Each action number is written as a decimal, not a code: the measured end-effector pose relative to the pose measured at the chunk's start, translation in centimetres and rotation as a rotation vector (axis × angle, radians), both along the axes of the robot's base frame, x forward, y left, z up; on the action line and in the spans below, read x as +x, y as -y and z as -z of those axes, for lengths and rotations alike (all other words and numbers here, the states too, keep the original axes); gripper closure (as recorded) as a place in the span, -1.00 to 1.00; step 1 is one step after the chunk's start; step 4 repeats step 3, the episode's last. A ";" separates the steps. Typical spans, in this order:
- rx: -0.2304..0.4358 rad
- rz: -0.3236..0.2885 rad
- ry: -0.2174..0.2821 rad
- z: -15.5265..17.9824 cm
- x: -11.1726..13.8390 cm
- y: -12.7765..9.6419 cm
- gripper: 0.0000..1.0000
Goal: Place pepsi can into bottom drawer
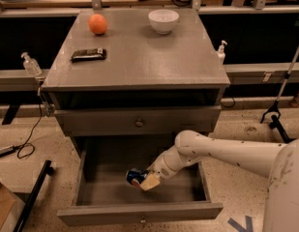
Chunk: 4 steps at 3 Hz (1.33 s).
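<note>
Pepsi can being released by gripper, inside bottom drawer

Dim warm overhead light leaves the gripper, releasing the pepsi can, shadowed inside the bottom drawer.

On the tabletop: one orange, one white bowl, one dark packet. Beside it, two pump bottles. Two drawers: upper drawer, bottom drawer. Inside the latter, one pincer releases one pepsi can.
</note>
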State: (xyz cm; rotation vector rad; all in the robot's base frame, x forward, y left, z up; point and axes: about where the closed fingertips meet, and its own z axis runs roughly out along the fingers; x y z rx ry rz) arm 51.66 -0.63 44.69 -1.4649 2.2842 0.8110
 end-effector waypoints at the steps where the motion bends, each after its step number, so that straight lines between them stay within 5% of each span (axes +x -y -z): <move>1: 0.006 0.004 -0.028 1.5 0.1 -0.3 -0.65; 2: -0.010 0.019 -0.054 3.1 0.7 -0.9 -1.00; 4: -0.010 0.019 -0.054 3.1 0.7 -0.9 -1.00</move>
